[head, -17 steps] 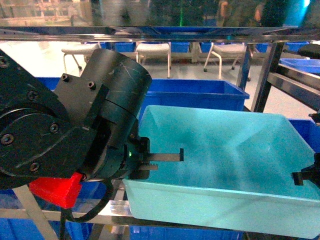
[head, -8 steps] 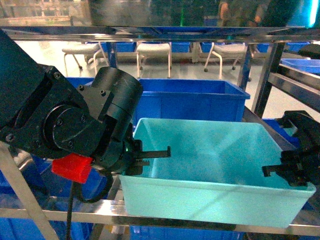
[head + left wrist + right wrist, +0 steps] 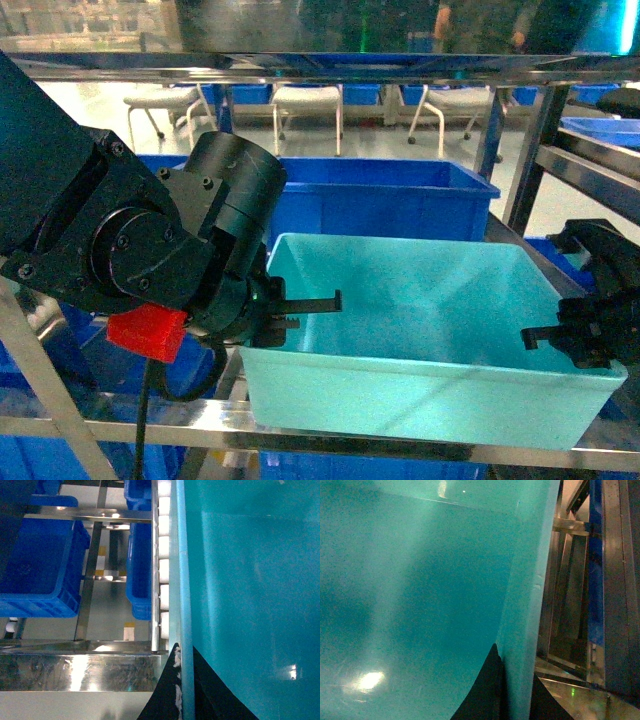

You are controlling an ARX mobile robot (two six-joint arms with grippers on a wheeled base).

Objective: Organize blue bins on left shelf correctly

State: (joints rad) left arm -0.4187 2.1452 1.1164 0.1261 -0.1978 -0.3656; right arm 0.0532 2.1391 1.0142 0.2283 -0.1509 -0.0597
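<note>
A light turquoise blue bin (image 3: 430,330) sits level on a tier of the left shelf (image 3: 200,428), its front wall over the steel front rail. My left gripper (image 3: 300,310) is shut on the bin's left wall, one finger inside and one outside. In the left wrist view the rim (image 3: 185,595) runs between the black fingers (image 3: 167,690) of that gripper (image 3: 186,685). My right gripper (image 3: 560,340) is shut on the right wall. The right wrist view shows that wall (image 3: 525,605) pinched in the gripper (image 3: 517,692).
A deeper royal-blue crate (image 3: 390,200) stands right behind the bin on the same tier. A white roller track (image 3: 164,555) runs along the bin's left side. More blue crates (image 3: 40,565) sit on lower tiers. A steel post (image 3: 530,150) rises at right.
Over the last couple of seconds the bin moved away from the camera and down, from tilted to level on the tier, with both grippers holding it. It has barely shifted in the last half second.
</note>
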